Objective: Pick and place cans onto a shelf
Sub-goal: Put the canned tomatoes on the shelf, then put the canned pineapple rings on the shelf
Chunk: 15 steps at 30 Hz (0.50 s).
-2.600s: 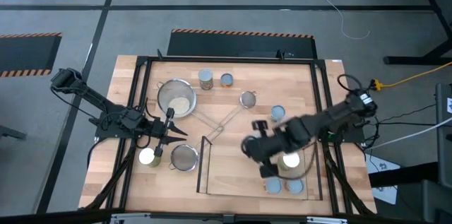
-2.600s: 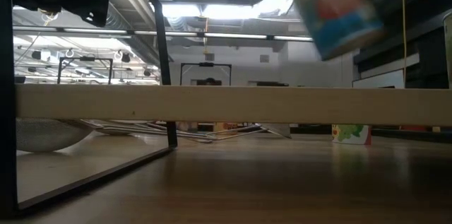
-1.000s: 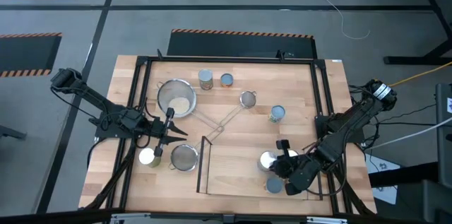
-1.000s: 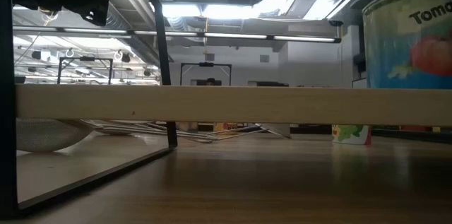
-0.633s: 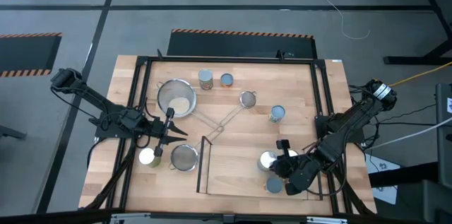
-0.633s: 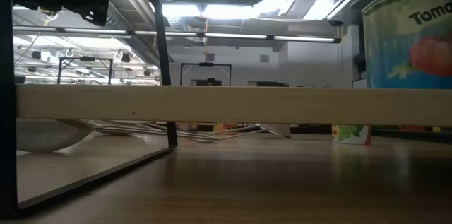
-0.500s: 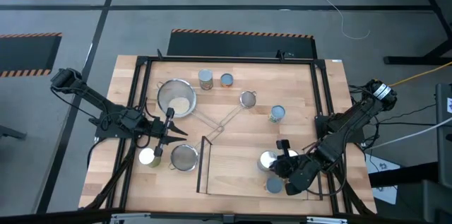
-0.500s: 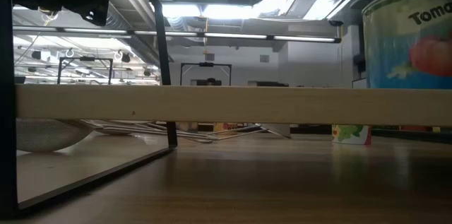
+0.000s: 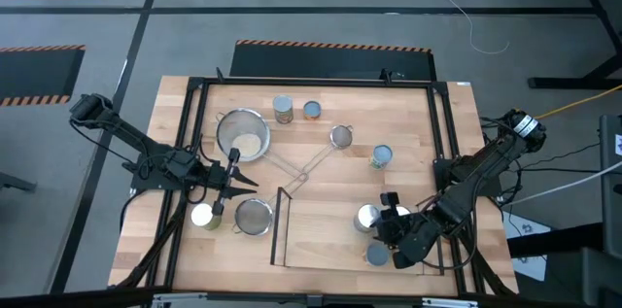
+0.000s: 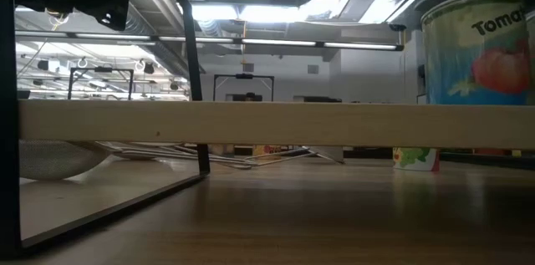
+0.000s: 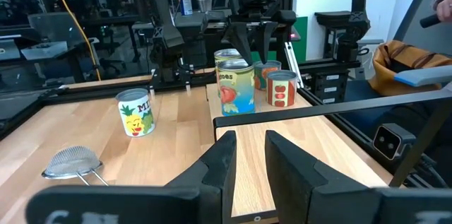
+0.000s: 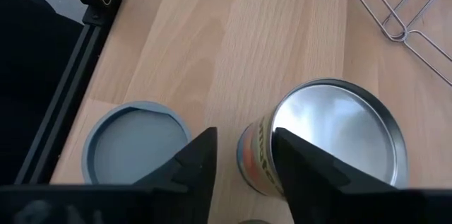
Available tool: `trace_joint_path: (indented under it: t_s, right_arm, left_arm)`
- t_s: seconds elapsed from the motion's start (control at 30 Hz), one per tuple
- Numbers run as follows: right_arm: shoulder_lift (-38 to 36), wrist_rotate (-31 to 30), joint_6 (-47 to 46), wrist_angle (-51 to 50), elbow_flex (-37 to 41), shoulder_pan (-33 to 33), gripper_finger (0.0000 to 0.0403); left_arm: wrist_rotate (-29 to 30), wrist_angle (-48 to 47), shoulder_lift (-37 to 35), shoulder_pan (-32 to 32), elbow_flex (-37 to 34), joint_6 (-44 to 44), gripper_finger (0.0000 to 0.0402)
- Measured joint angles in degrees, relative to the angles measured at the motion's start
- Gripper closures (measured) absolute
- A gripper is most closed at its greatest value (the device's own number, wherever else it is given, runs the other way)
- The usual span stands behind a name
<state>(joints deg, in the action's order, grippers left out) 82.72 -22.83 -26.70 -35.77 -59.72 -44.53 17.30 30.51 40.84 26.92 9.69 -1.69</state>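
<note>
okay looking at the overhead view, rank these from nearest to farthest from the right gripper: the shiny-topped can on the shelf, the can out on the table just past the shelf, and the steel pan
1. Shiny-topped can, on the shelf, right beside the right gripper.
2. Lone table can, beyond the shelf's far edge.
3. Steel pan, far across on the table's left half.

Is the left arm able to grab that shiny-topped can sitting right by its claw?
Probably yes. The left gripper hangs just above the shiny-topped can near the table's left edge. The mesh strainer sits on the can's other side, not in the way.
</note>
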Motion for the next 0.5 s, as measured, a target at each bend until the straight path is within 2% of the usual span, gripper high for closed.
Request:
trace_joint_path:
  t_s: [0.3,0.5]
  right_arm:
    - [0.0,1.6,0.1,0.0,-0.2,0.0,0.0256]
    - [0.2,2.1,2.2,-0.6,-3.1,0.0,0.0256]
  left_arm:
    - [0.0,0.0,0.0,0.0,0.0,0.0,0.0333]
    - [0.0,0.0,0.0,0.0,0.0,0.0,0.0333]
